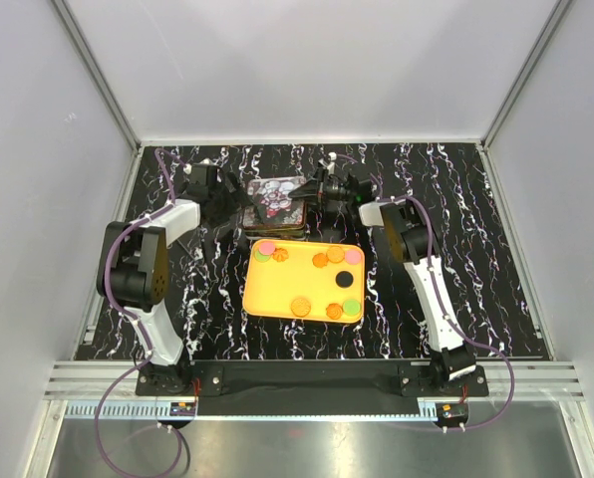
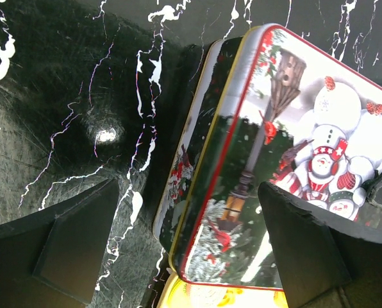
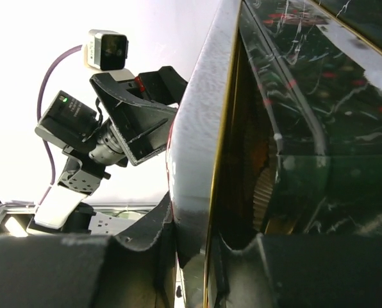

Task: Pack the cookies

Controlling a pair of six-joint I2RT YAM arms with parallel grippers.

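Ten-ish cookies (image 1: 300,306) on tray (image 1: 277,289), none packed yet; tin (image 1: 274,197) at 12 o'clock. L end effector (image 2: 188,192) apart astride tin, R end effector (image 3: 197,256) clamped on lid (image 2: 319,147) edge.

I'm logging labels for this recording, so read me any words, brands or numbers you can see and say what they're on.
None can be read.
Tin lid: snowman picture, no words visible.
Tray: plain yellow.
Cookies: too small to tell.
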